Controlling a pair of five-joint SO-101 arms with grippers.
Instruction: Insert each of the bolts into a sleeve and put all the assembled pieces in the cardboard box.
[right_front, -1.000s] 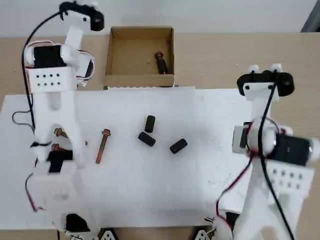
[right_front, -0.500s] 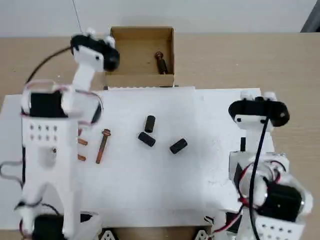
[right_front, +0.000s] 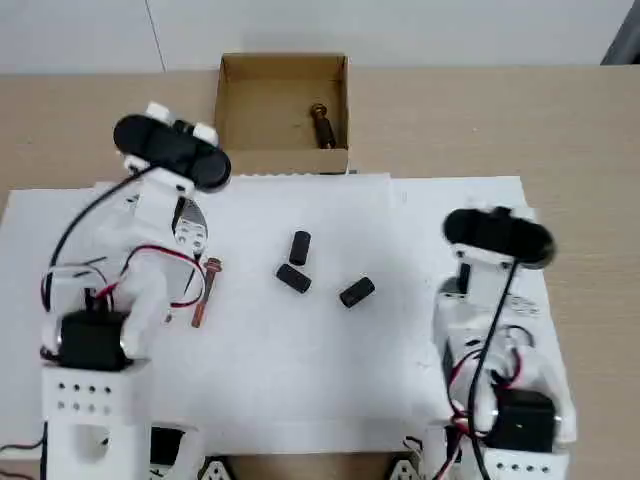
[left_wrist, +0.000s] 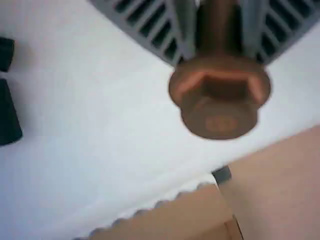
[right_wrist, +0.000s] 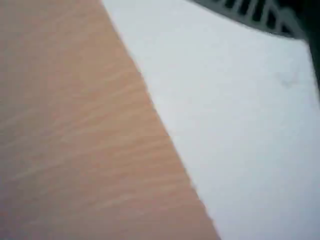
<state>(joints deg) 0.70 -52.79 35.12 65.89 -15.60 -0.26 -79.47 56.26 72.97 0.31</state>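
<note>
Nothing readable anywhere tbh. The bolt head has some kind of stamp, but it's too blurry.

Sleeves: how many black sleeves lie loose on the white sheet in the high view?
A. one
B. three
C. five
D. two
B: one sleeve, a second and a third lie close together on the sheet.
</note>
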